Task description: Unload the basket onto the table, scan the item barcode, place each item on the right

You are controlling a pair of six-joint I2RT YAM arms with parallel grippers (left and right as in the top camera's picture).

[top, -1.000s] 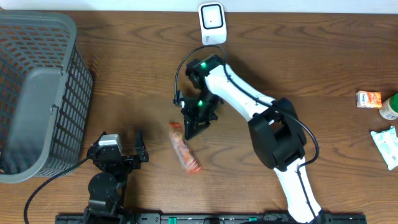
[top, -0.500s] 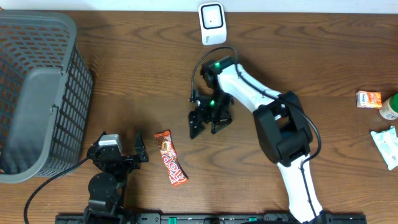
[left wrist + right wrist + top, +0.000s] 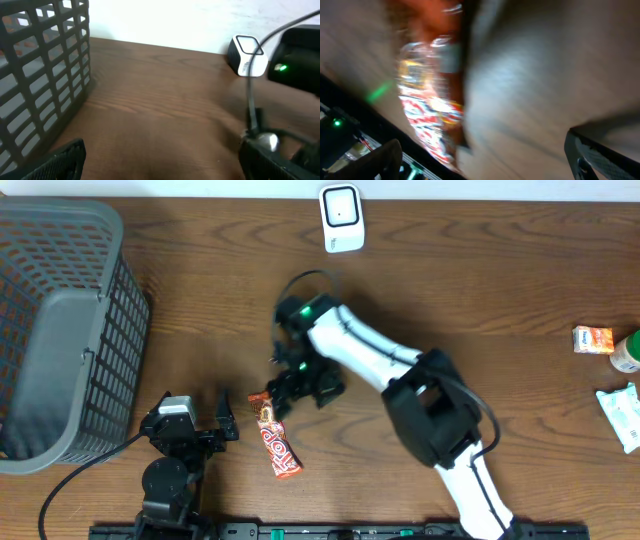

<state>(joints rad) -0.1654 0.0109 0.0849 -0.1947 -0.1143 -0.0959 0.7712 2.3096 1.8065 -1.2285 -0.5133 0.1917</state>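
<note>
Table (image 3: 520,270): brown wood grain; carries everything listed below

Basket (image 3: 60,330): dark grey plastic mesh, upright at the far left of the table; its lattice wall fills the left side of the left wrist view

Right arm (image 3: 360,355): white with black joints; runs from the near edge, right of centre, diagonally up and left to the middle of the table; green light lit near the wrist

Left arm (image 3: 170,465): black, low at the near edge, just right of the basket's near corner

Right jaws: open; fingers (image 3: 375,162) stand wide apart at the two lower corners of the right wrist view and grip nothing; from overhead the tips sit just beside the upper end of the snack bar, contact cannot be told

Left jaws: open wide; fingers (image 3: 55,162) at the two lower corners of the left wrist view, bare table between them

Scanner (image 3: 341,218): small, white, rounded, dark window on its face; stands at the far edge near the centre, well apart from the snack bar

Snack bar (image 3: 274,435): orange-red wrapper with white lettering; lies flat on the table near the front, between the left jaws and the right jaws, slanting from upper left to lower right; held by neither; blurred in the right wrist view, barcode not legible

Small goods: orange-and-white packet (image 3: 592,339), green-topped container (image 3: 627,352) and white-and-teal packet (image 3: 625,415), all at the far right edge
</note>
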